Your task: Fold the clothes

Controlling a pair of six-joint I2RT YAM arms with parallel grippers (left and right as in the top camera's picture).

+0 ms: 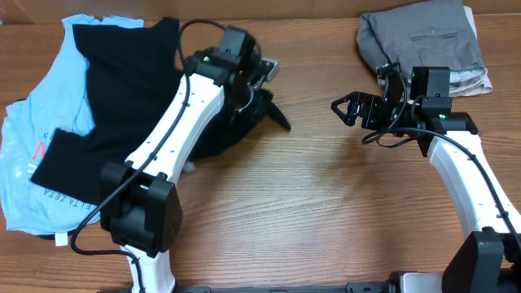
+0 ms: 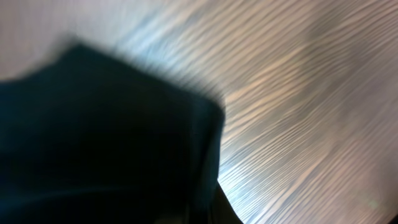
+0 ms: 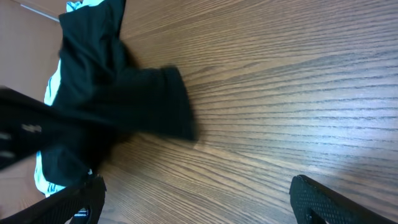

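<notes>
Black T-shirt (image 1: 122,81), overhead: sprawled on left side of bench (image 1: 326,212), overlapping light blue shirt (image 1: 32,146). My left pincer (image 1: 262,83) looks clamped on its bunched right edge. Right pincer (image 1: 343,108) apart, empty, mid-bench. Left wrist: just blurry black cloth, fingers hidden. Right wrist: held corner drooping. Risk imo: thin pinch slips, or drag pulls blue shirt along.

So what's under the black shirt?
A blue shirt with lettering lies under the black shirt and pokes out on its left side. How far it reaches underneath is hidden.
</notes>
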